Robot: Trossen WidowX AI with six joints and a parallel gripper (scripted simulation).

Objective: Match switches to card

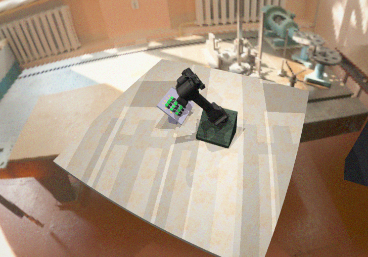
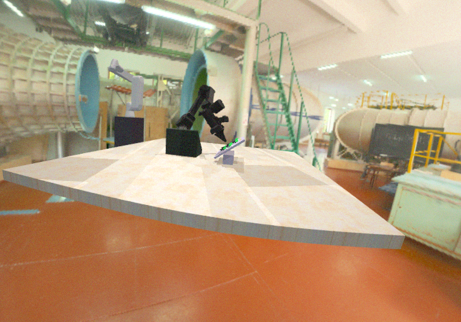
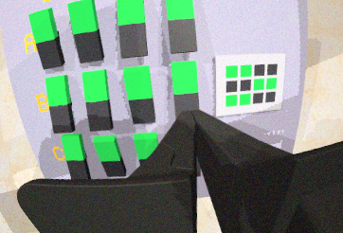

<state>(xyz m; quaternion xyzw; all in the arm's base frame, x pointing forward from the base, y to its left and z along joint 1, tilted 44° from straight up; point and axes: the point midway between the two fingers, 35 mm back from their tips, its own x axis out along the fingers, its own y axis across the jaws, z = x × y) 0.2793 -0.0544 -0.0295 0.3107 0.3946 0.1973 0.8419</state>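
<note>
- Switches (image 3: 133, 27) sit in a numbered grid on the tilted lilac panel (image 3: 252, 2), left of our arm's base.
- Card (image 3: 250, 84) lies right of the grid.
- Our gripper (image 3: 194, 116), jaws pressed together and holding nothing, points at row B, column 4.

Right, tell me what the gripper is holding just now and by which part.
Nothing is held. The gripper is shut with its fingers pressed together into a point, empty, aimed at the switch panel near switch B4.

arm (image 1: 201, 100): was extended from dark base (image 1: 217, 129) | wrist: was held over tilted switch panel (image 1: 175, 107) | table (image 1: 178, 174): striped beige
</note>
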